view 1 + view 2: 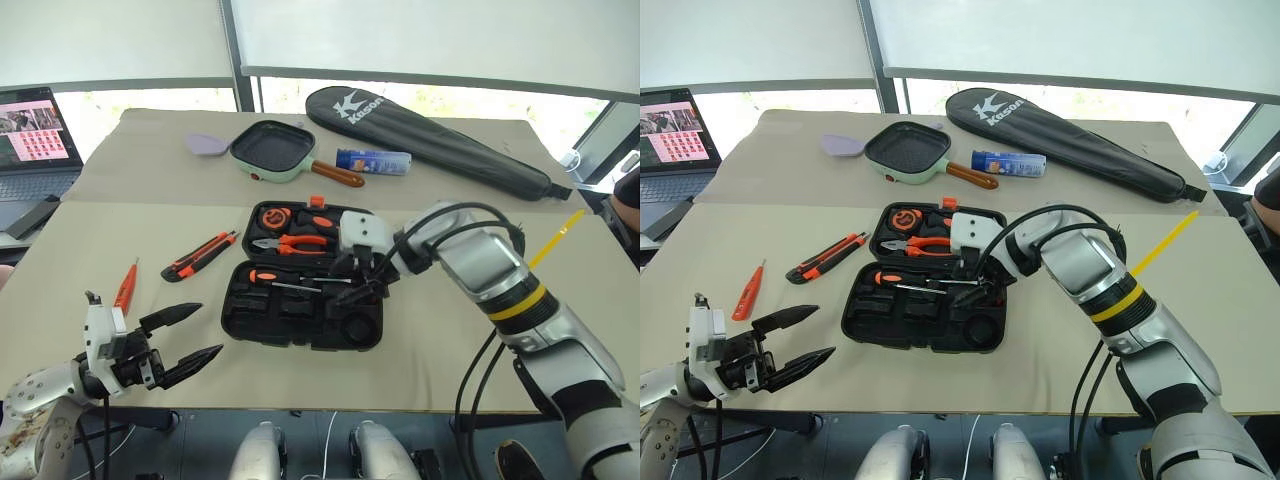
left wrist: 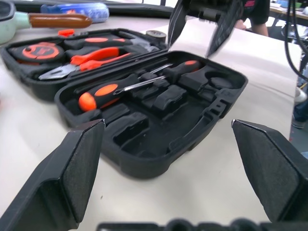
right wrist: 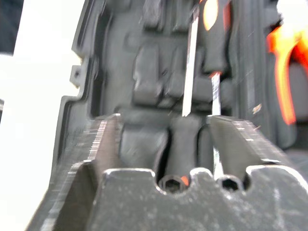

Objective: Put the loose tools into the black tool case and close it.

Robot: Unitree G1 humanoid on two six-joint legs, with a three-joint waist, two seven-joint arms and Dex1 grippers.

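Left eye view: black tool case (image 1: 300,305) open flat mid-table, two screwdrivers (image 1: 290,281) seated in near half, right gripper (image 1: 362,290) just above them, jaws parted, empty. Utility knife (image 1: 200,255) and slim orange screwdriver (image 1: 125,287) loose to left; left gripper (image 1: 195,340) near table edge, jaws spread wide, empty.

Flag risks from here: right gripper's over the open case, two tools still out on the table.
1. Right gripper hovers open just above the screwdrivers in the tool case; it could nudge them out of their slots.
2. Utility knife and slim orange screwdriver lie outside; closing now leaves them out.
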